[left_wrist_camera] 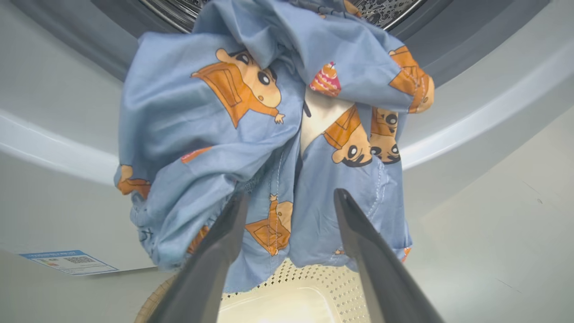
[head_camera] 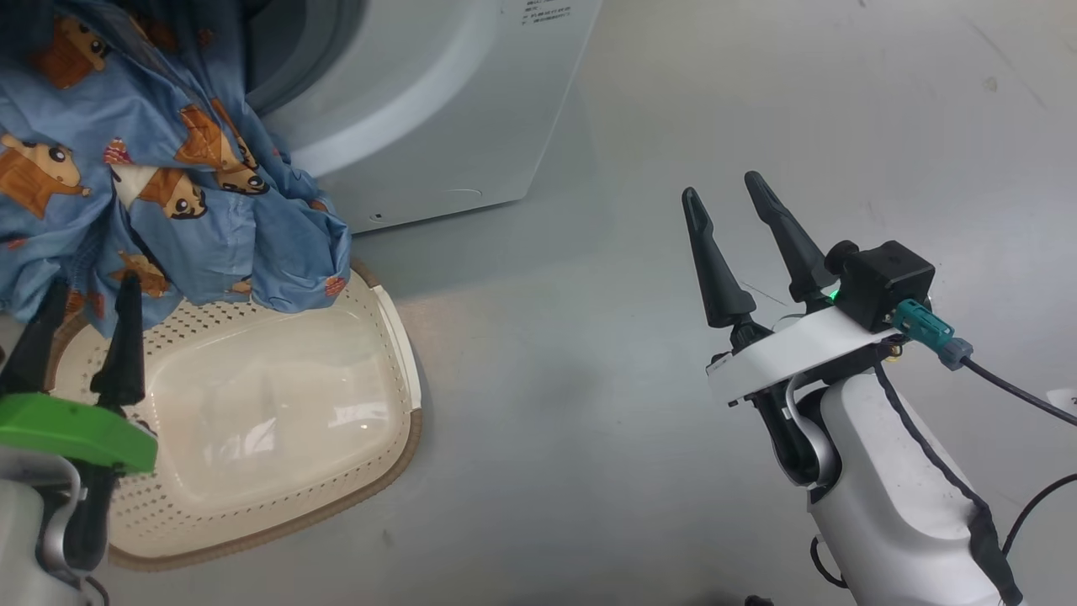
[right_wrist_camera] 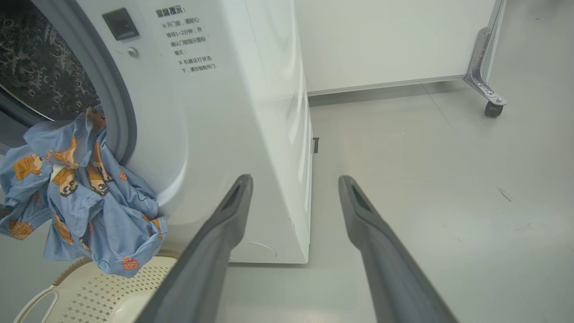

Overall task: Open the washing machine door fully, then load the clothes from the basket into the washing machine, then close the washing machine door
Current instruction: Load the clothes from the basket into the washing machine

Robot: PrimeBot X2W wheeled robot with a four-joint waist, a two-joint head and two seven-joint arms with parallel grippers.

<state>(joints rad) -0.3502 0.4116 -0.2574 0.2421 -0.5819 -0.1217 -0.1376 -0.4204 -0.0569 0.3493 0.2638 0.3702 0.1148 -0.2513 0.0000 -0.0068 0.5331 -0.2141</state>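
The light blue clothes (head_camera: 168,185) with orange cartoon figures hang out of the washing machine (head_camera: 437,109) mouth, and their hem drapes over the far rim of the cream basket (head_camera: 395,337). The basket floor is bare. My left gripper (head_camera: 92,286) is open just below the hanging cloth. In the left wrist view the clothes (left_wrist_camera: 251,148) spill from the steel drum (left_wrist_camera: 385,9) behind the open left gripper (left_wrist_camera: 291,195). I cannot tell whether its fingers touch the fabric. My right gripper (head_camera: 721,187) is open over bare floor to the right. The washing machine door is out of view.
The right wrist view looks past the open right gripper (right_wrist_camera: 296,179) at the machine's front corner (right_wrist_camera: 269,134), the clothes (right_wrist_camera: 89,202) and the basket (right_wrist_camera: 89,287). A white panel on a caster (right_wrist_camera: 493,107) stands behind. Grey floor (head_camera: 589,379) lies right of the basket.
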